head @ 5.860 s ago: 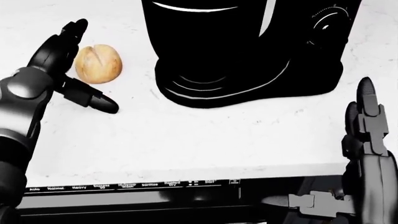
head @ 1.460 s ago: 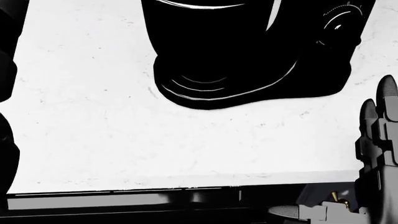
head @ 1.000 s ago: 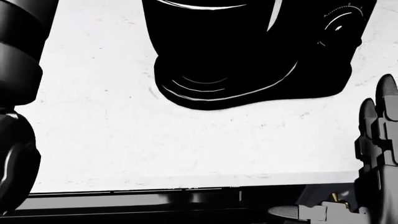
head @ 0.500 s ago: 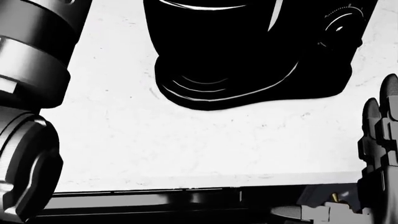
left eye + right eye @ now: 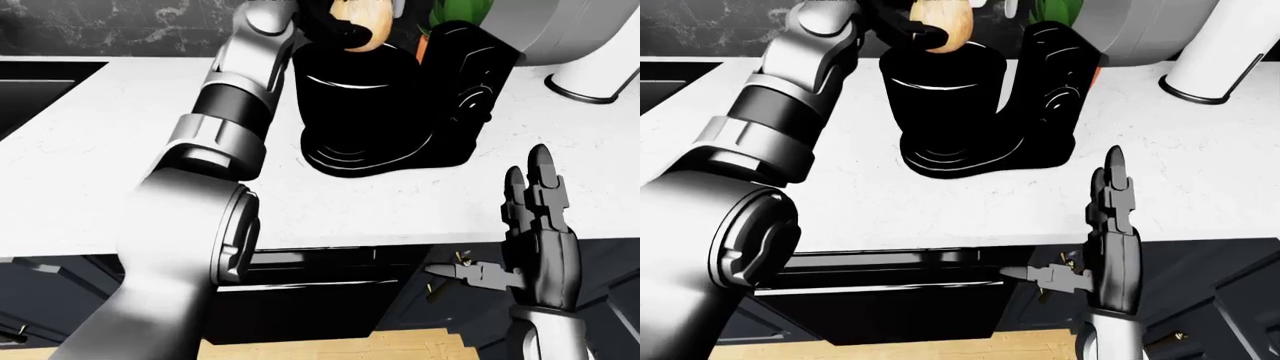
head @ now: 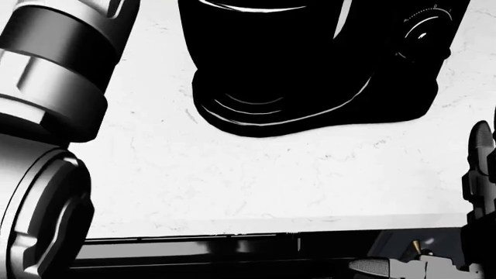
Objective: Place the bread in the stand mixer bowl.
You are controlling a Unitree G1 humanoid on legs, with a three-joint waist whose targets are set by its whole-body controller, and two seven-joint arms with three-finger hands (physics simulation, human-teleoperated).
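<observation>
Holding the bread above the stand mixer bowl.

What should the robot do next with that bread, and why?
Probably open the left hand and let go: it holds the bread right over the top of the black stand mixer bowl, so the bread should drop in. The right hand hangs idle.

The white marbled counter carries the black stand mixer and a white appliance base.
</observation>
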